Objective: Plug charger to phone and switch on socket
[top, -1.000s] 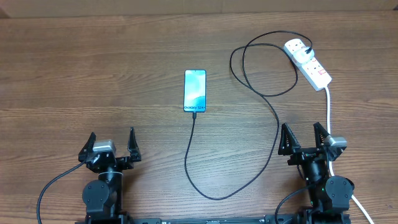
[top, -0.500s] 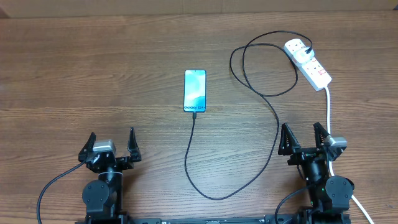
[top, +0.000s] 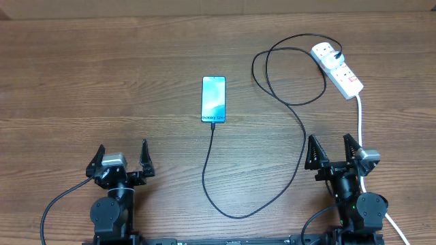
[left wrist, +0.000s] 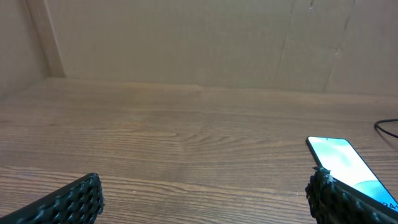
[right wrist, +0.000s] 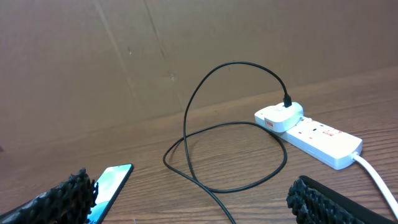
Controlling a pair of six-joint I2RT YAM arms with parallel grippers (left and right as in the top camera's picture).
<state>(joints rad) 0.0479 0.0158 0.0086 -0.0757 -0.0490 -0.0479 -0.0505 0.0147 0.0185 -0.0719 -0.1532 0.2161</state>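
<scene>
The phone (top: 213, 99) lies flat at the table's middle, blue screen up. The black charger cable (top: 235, 212) runs from its bottom edge, loops toward the front, then back to a white plug head (top: 325, 52) seated in the white socket strip (top: 338, 69) at the back right. Its connector tip meets the phone's bottom edge. The phone also shows in the left wrist view (left wrist: 348, 167) and the right wrist view (right wrist: 111, 182); the strip shows in the right wrist view (right wrist: 314, 135). My left gripper (top: 122, 162) and right gripper (top: 334, 151) are open and empty near the front edge.
The strip's thick white cord (top: 360, 122) runs down past my right gripper toward the front edge. A brown cardboard wall (left wrist: 199, 37) stands behind the wooden table (top: 102, 82).
</scene>
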